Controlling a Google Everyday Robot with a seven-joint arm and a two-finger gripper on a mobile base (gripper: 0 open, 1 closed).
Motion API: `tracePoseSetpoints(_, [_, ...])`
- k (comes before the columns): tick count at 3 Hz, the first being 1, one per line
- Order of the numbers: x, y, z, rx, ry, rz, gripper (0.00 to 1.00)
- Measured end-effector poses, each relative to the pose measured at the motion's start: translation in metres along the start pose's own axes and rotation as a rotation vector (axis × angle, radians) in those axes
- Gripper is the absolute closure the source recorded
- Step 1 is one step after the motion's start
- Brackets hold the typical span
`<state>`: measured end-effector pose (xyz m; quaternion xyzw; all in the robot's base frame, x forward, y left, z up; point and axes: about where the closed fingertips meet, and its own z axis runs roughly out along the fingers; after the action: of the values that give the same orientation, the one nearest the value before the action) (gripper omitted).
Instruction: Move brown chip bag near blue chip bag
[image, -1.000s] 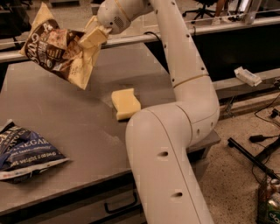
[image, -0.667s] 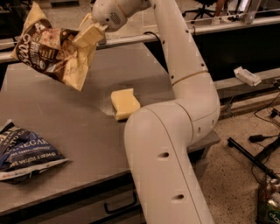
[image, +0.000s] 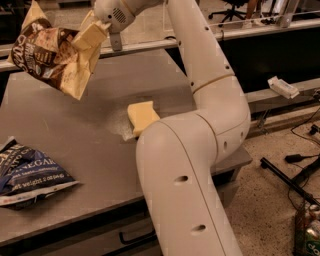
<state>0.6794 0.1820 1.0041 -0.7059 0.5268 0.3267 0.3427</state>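
The brown chip bag (image: 50, 52) hangs in the air above the far left part of the grey table (image: 90, 150), tilted, with its dark front panel facing me. My gripper (image: 92, 34) is shut on the bag's right edge and holds it well clear of the tabletop. The blue chip bag (image: 30, 172) lies flat at the table's near left edge, partly cut off by the picture's left side. The brown bag is well behind and above the blue one.
A pale yellow sponge block (image: 141, 116) lies near the table's middle, beside my arm (image: 200, 150). A rail (image: 150, 45) runs along the table's far side. Cables and stand legs (image: 295, 175) lie on the floor at the right.
My gripper has carried the brown chip bag a little to the left and slightly upward. The blue bag and the sponge have not moved.
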Motion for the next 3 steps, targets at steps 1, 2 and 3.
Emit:
tracePoseSetpoints(1, [0.002,-0.003,0.003,0.002,-0.017,0.015,1.00])
tracePoseSetpoints(2, [-0.003,0.006,0.002,-0.026,-0.043,0.018,1.00])
tracePoseSetpoints(3, [-0.011,0.019,0.005,-0.064,-0.062,-0.002,1.00])
